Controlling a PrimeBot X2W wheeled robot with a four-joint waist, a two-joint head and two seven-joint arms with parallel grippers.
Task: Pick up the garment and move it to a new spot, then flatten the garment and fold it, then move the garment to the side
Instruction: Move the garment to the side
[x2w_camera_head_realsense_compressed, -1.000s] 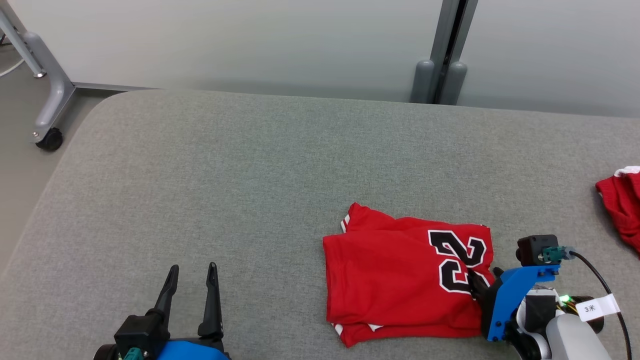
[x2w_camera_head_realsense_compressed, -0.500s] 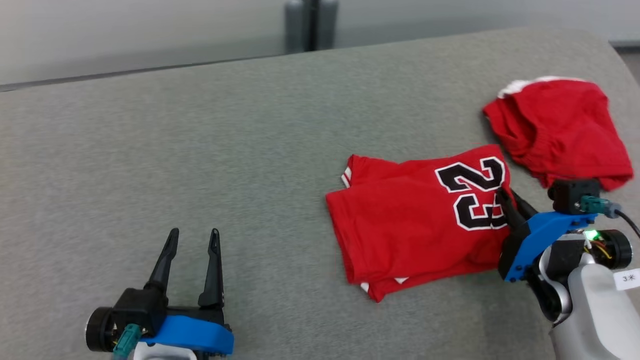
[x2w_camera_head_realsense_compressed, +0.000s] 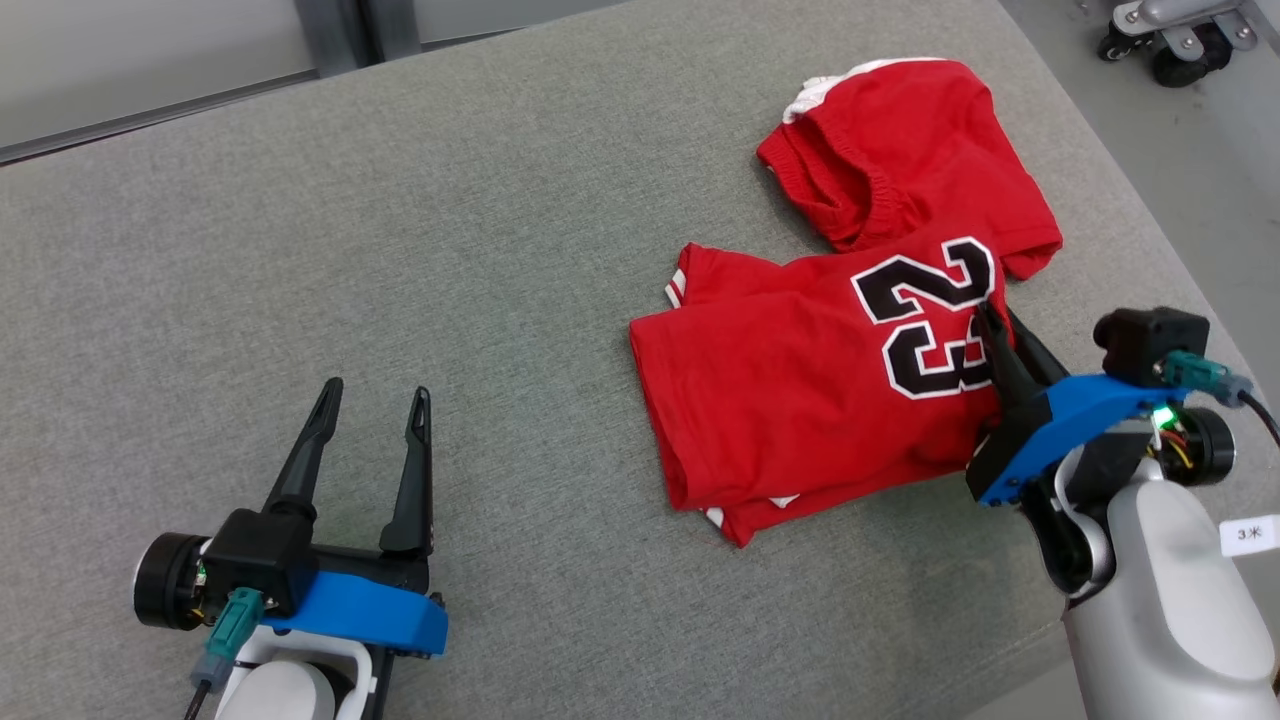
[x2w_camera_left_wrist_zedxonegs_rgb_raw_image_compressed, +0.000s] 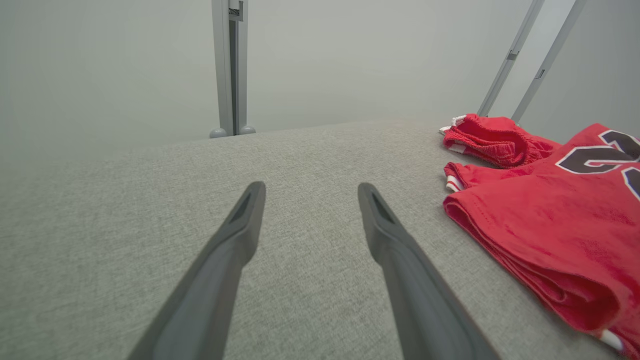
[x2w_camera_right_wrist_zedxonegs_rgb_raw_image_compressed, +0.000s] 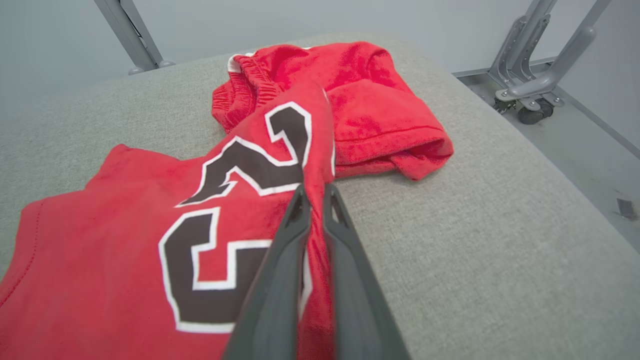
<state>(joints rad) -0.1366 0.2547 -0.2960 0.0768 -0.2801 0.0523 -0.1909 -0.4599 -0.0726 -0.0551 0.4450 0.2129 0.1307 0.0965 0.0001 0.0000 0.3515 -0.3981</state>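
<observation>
Red jersey (x2w_camera_head_realsense_compressed: 800, 400), folded to a rough rectangle with the black 23 up, lies right of centre on the grey padded worktop (x2w_camera_head_realsense_compressed: 400, 200). Its far right corner touches or overlaps the red shorts (x2w_camera_head_realsense_compressed: 900, 150) heaped behind it; can't tell which. Right end effector (x2w_camera_head_realsense_compressed: 1000, 325) is pressed together, pinching the jersey's right edge just beside the numerals. The right wrist view shows a ridge of cloth pulled up between the fingers (x2w_camera_right_wrist_zedxonegs_rgb_raw_image_compressed: 280, 270). Left end effector (x2w_camera_head_realsense_compressed: 375, 395) is spread wide with nothing in it, low over bare worktop well left of the jersey. Handling, my read: light knit, fully limp, so a one-edge pinch moves only what it has caught. The stack looks several layers thick at the near left fold. If the pinch has only the top layer, the fold peels open on the move. Cloth on a cloth-covered worktop probably grips, so dragging would bunch it; lifting clear is safer. Not fragile, not slippery. Best hold is through all layers at the edge, ideally with a second pinch on the opposite left edge so it travels flat. Watch the shorts: same colour, right against it, easy to snag along.
</observation>
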